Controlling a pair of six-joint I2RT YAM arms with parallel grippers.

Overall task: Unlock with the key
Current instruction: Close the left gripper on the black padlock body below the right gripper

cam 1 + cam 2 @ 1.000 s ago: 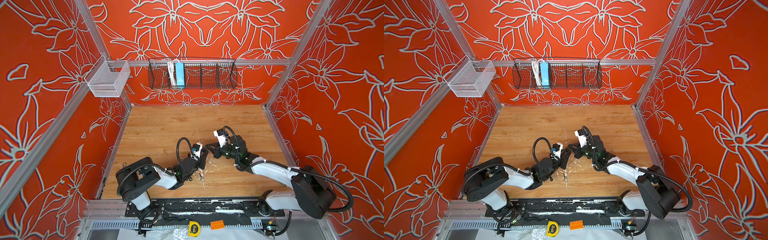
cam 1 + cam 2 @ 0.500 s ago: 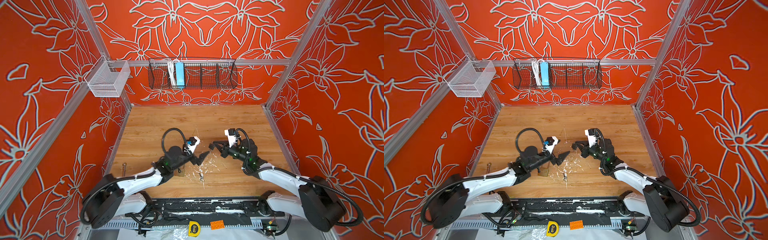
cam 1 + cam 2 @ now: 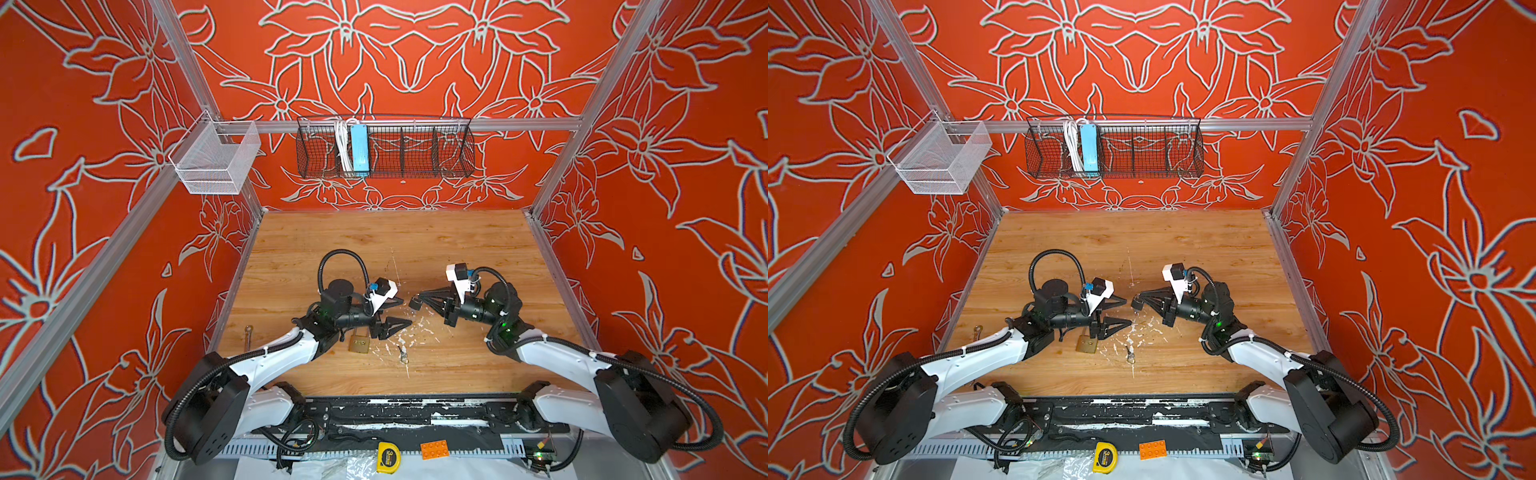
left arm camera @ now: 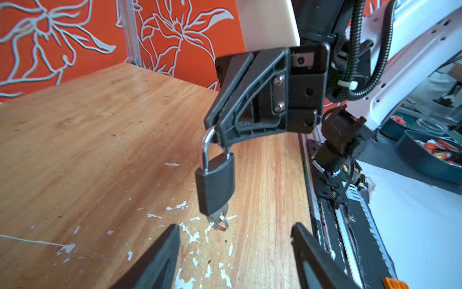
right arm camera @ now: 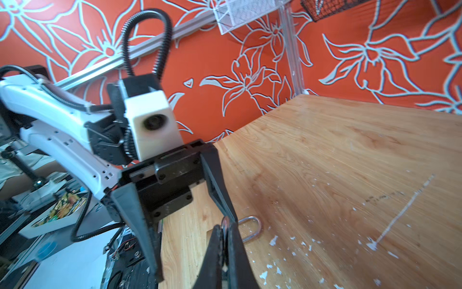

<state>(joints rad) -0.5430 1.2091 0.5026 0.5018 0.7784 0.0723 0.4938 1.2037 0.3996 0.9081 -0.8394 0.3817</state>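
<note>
I see the right jaws clamped on the shackle (image 4: 205,147) of a dark padlock (image 4: 216,184), which hangs above the table (image 4: 87,150). Left jaws apart, empty, near that padlock.

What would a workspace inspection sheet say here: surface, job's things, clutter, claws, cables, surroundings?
Surface: wooden table, white flecks near the front.
Job's things: black padlock hanging by its shackle; brass padlock and key lying on the table.
Clutter: small metal tool at the table's left edge; tape measure and orange brick beyond the front rail.
Claws: left claw open, empty; right claw shut on the black padlock's shackle.
Cables: black hose looped above the left arm.
Surroundings: red flowered walls; wire basket holding a blue power strip.
</note>
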